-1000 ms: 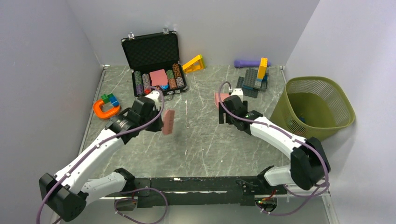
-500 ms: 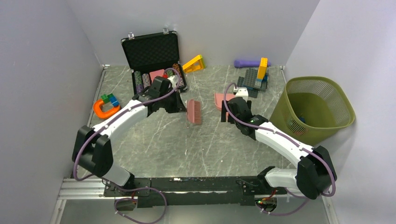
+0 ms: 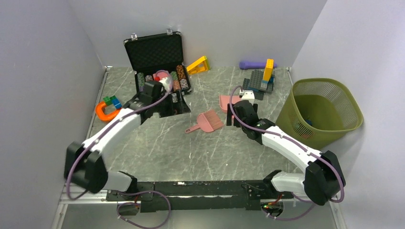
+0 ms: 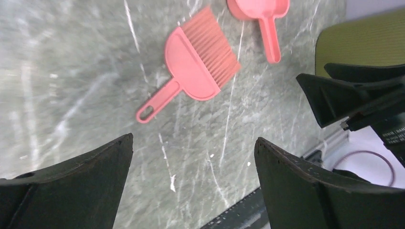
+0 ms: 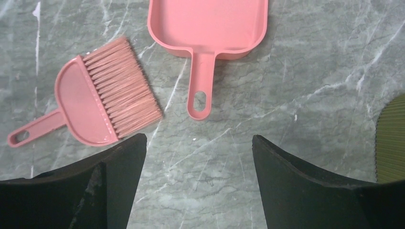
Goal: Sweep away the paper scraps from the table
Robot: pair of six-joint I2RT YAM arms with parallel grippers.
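Lying loose on the tabletop, brush and dustpan; left gripper and right gripper spread, grasping nothing; no paper scraps visible, sweeping seemingly finished.

Brush and dustpan obstructing table centre

Your table is grey-green marble with pale veins. Near its middle a pink hand brush lies flat, handle toward the near left and bristles toward the far right. Just beyond the bristles, not touching them, you have a pink dustpan, also flat, with its handle pointing at the near edge. An open black case sits at the far left. An orange horseshoe-shaped piece lies by the left rail. Along the back wall you see a yellow wedge, a purple cylinder and a grey baseplate.
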